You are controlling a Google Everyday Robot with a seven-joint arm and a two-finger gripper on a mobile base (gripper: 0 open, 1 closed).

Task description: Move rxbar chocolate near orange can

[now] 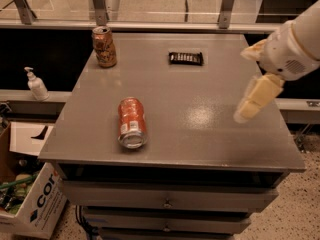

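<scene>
The rxbar chocolate [185, 58] is a flat dark bar lying at the back middle of the grey table [200, 134]. The orange can [104, 46] stands upright at the table's back left corner, well left of the bar. My gripper [244, 85] hangs over the table's right side, in front of and to the right of the bar. It is open and empty, with one pale finger [259, 95] pointing down-left and the other above it.
A brighter red-orange can [132, 122] with a white label lies on its side at the front left of the table. A soap dispenser [36, 84] stands on a ledge to the left. A cardboard box [30, 204] sits on the floor at lower left. Drawers are under the tabletop.
</scene>
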